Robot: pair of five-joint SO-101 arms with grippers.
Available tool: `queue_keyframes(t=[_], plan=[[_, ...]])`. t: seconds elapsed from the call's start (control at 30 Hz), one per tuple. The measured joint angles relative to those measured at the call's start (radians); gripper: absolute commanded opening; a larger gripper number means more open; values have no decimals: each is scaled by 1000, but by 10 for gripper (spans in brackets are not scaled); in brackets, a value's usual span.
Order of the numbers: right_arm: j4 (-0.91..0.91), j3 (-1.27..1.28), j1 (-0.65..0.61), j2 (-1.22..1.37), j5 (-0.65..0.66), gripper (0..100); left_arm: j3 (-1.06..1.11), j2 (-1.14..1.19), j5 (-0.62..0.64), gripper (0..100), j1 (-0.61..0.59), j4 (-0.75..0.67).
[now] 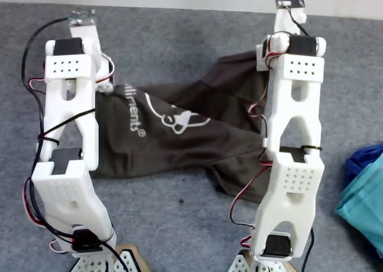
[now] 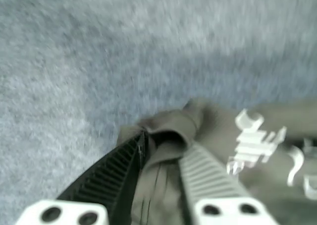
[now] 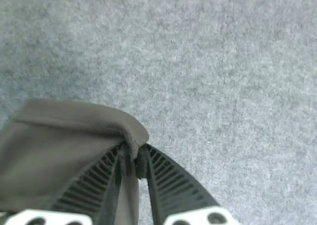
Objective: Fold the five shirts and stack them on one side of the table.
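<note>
Dark brown shirt [image 1: 179,137] lay across mid-table; left gripper [image 2: 163,143] clamped its bunched edge, right gripper [image 3: 132,155] pinched its hem.

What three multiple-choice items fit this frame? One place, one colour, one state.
1. Where is the blue and teal cloth?
A. Beyond the right arm
B. Between the arms
C. Beyond the left arm
2. The shirt between the arms is:
A. White
B. Dark brown
C. Red
3. The claws are:
A. Both open
B. One shut, one open
C. Both shut on the shirt

Key: 1 A, the cloth lies at the high view's edge, past the right arm. 2 B, the shirt is dark brown with white print. 3 C, the left claw and the right claw each pinch its fabric.
</note>
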Motion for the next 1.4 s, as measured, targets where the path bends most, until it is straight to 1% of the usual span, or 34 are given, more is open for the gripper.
queue_keyframes(t=[0.07, 0.13, 0.43, 0.57, 0.67, 0.87, 0.93, 1.07, 1.4], plan=[[0, 0, 2, 0, 0, 6, 34, 0, -6, 315, 0, 5], [0, 0, 3, 0, 0, 6, 49, 2, -12, 316, 0, 5], [0, -15, 3, 0, -3, 6, 8, 0, -17, 316, -2, 5], [0, -157, 3, 2, -48, 6, -26, 0, -17, 316, -2, 5], [43, -318, -3, 2, -54, 6, -29, 0, -17, 316, -2, 5], [252, -612, -78, 0, -44, 6, -29, 0, -18, 316, -2, 5], [313, -661, -84, -2, -44, 6, -29, 5, -18, 316, -2, 5], [328, -678, -71, -2, -44, 6, -37, 44, -18, 316, -2, 2], [328, -678, -66, -2, -43, 6, -37, 167, -15, 316, 15, -176]])
